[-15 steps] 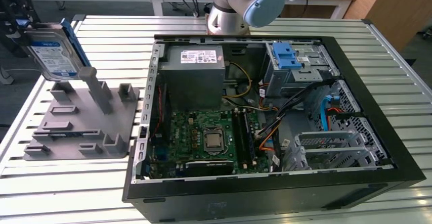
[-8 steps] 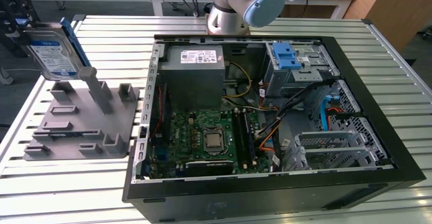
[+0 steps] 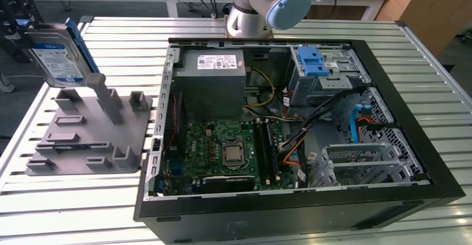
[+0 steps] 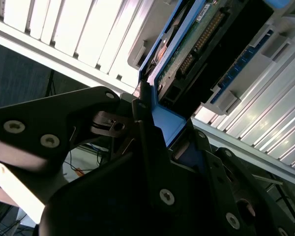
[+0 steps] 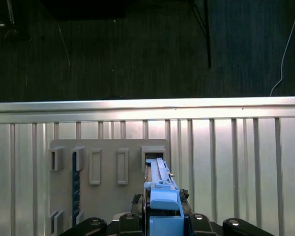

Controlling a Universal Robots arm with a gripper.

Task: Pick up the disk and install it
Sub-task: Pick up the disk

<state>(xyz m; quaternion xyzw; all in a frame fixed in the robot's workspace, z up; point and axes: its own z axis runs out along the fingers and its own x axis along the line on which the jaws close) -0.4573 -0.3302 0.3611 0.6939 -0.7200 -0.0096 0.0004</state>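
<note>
- In the exterior view, the disk stood on edge and tilted over the far corner of the grey slotted holder, which lay just beside the open computer case. I could not tell whether the disk's lower edge touched the holder, and the dark parts beside it were cut off by the frame
- The arm rose behind the case, with its upper part cut off
- In the second wrist view, the gripper had its 2 dark fingers closed on the disk's blue rail. The green board side showed beyond them, and the rest was hidden
- In the first wrist view, the disk's blue edge hung over 1 slot of the holder, on the slatted table
</note>
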